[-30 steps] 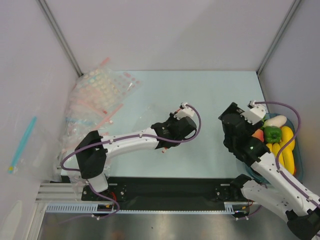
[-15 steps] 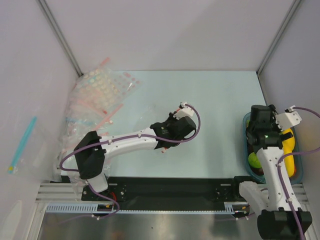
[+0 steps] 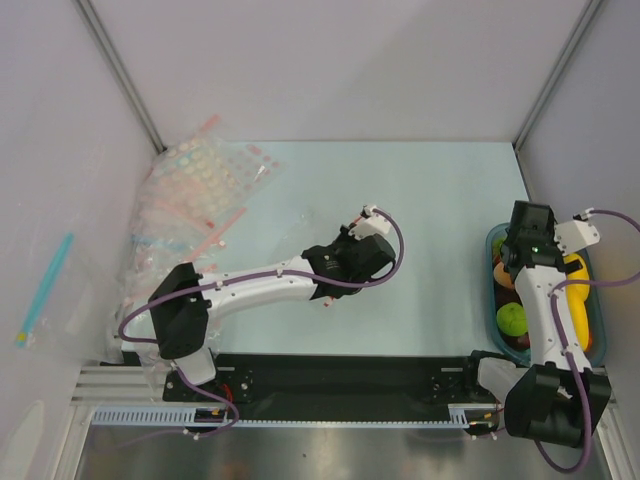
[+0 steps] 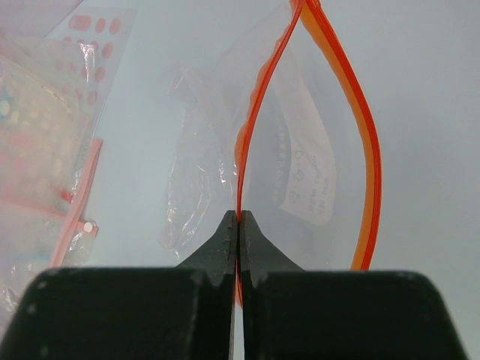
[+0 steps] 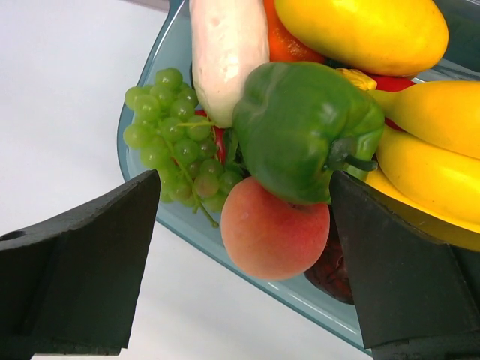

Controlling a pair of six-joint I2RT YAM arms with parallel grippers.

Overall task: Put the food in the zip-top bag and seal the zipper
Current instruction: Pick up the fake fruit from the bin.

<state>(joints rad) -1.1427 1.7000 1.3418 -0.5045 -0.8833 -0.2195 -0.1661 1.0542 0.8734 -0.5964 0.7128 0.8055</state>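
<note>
The zip-top bag (image 4: pixel 304 176) is clear and hangs in front of my left gripper (image 4: pixel 238 217), its mouth gaping. That gripper is shut on the left lip of the red-orange zipper (image 4: pixel 366 161). The food lies in a teal bowl (image 5: pixel 187 221): a peach-orange ball (image 5: pixel 274 236), a green pepper (image 5: pixel 304 127), a white radish (image 5: pixel 225 52), green grapes (image 5: pixel 169 135) and a dark red piece (image 5: pixel 334 274). My right gripper (image 5: pixel 246 187) stands open just above the bowl, the orange ball between its fingers but untouched.
Yellow bananas (image 5: pixel 435 150) fill the bowl's far side. A heap of dotted clear bags (image 3: pixel 195 190) with pink strips lies at the table's back left. The bowl's rim (image 3: pixel 490 262) sits against the right wall, under the right arm (image 3: pixel 535 275).
The right arm has swung right from beside the bowl to over it and settled above the food, jaws open throughout. The left arm has held still with the zipper lip pinched.
</note>
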